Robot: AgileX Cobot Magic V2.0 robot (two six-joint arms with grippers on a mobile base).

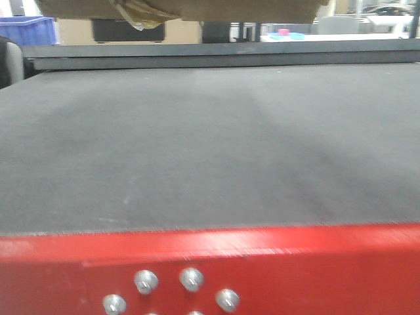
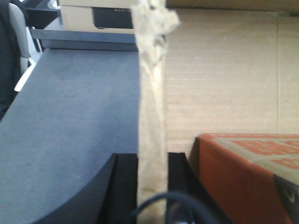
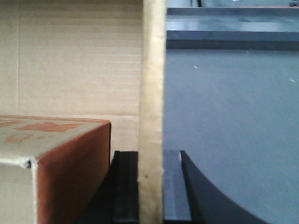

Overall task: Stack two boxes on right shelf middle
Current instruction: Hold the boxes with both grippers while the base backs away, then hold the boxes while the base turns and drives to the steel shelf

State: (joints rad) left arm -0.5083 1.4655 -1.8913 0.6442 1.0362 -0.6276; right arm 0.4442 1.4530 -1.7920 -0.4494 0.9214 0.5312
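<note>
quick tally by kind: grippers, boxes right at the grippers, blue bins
tan corrugated box: 1
orange-printed box: 1, inside the tan one
blue bin: 1
grippers: 2, left gripper and right gripper, each clamped on a wall of the tan box
total: 5

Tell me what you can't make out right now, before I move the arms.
- Front view: the cardboard box is cut off by the top edge. Only its underside shows, and both arms are out of frame.
- Left wrist view: the box wall clamped in the left gripper hides everything behind it.
- Right wrist view: the same goes for the right gripper.
- Orange-printed box: cut off by the frame edges.
- Right shelf: not identifiable in any view.
</note>
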